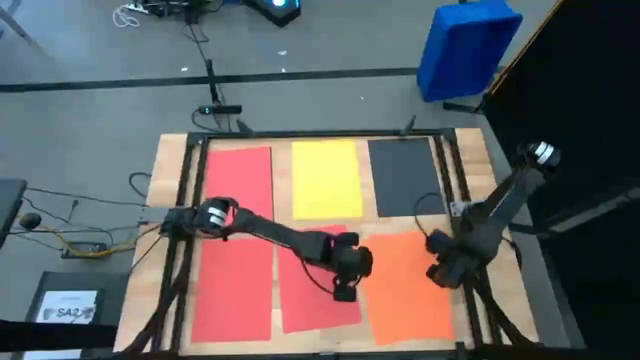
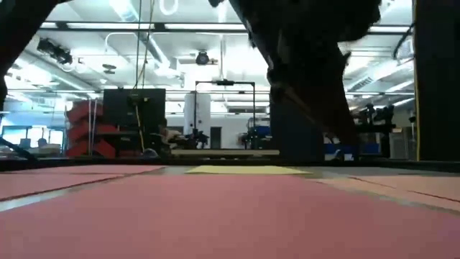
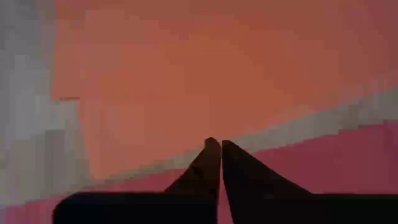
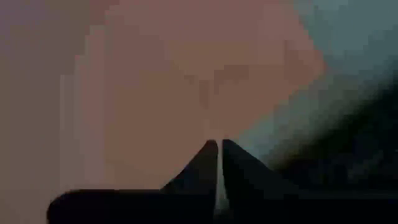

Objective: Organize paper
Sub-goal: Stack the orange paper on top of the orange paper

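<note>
Wooden counter (image 1: 165, 160) carries coloured paper in rows. Left end effector (image 1: 344, 292), clenched and empty, hovers over the tilted red sheet (image 1: 315, 290) beside the orange sheet (image 1: 405, 290), probably to straighten it. Right end effector (image 1: 441, 272), clenched, moves near the orange sheet's edge.

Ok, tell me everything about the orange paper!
The orange paper is a thin, flat, plain rectangle lying on the wooden table, near its front right corner and slightly crooked. A red sheet lies beside it, the dark sheet beyond. The shut left gripper hovers at its edge, the shut right gripper at the opposite side.
</note>
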